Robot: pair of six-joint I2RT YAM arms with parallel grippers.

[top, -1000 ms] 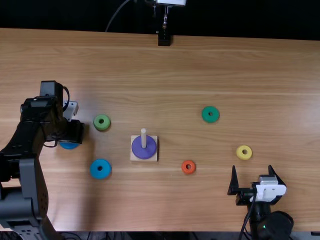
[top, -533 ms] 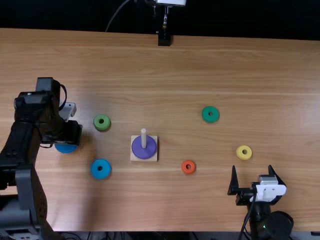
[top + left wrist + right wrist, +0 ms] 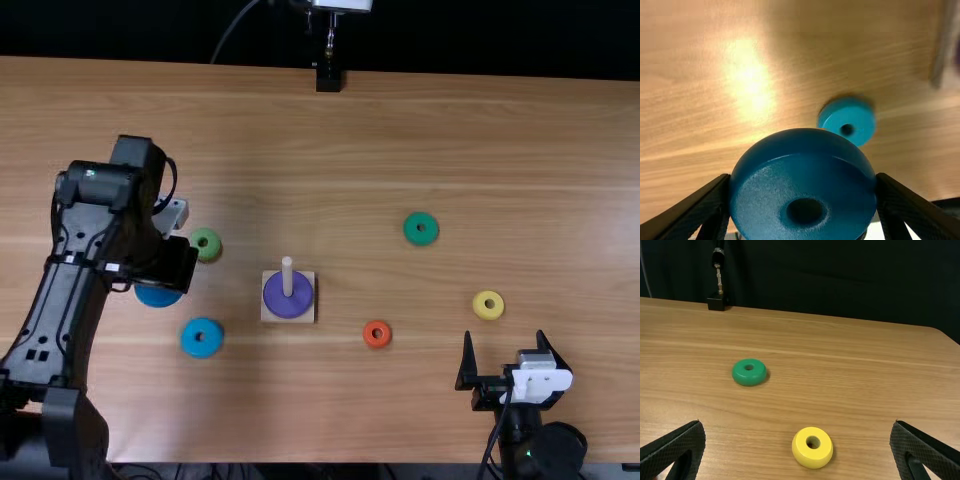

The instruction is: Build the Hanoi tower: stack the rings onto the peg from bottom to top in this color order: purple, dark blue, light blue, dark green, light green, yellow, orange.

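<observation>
At table's (image 3: 450,130) far edge, black stand (image 3: 328,78)

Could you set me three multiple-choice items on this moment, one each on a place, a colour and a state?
1. In the top view, where is the orange ring?
A) Left of the peg
B) Right of the peg
C) On the peg

2. Which colour of ring is around the peg?
A) Yellow
B) Light green
C) Purple

3. What is the state of the left gripper?
A) Closed on a ring
B) Open and empty
C) Closed on the peg

Key:
1: B, it lies on the table to the right of the peg.
2: C, the purple ring encircles the peg's foot.
3: A, the dark blue ring is between its fingers.
</observation>
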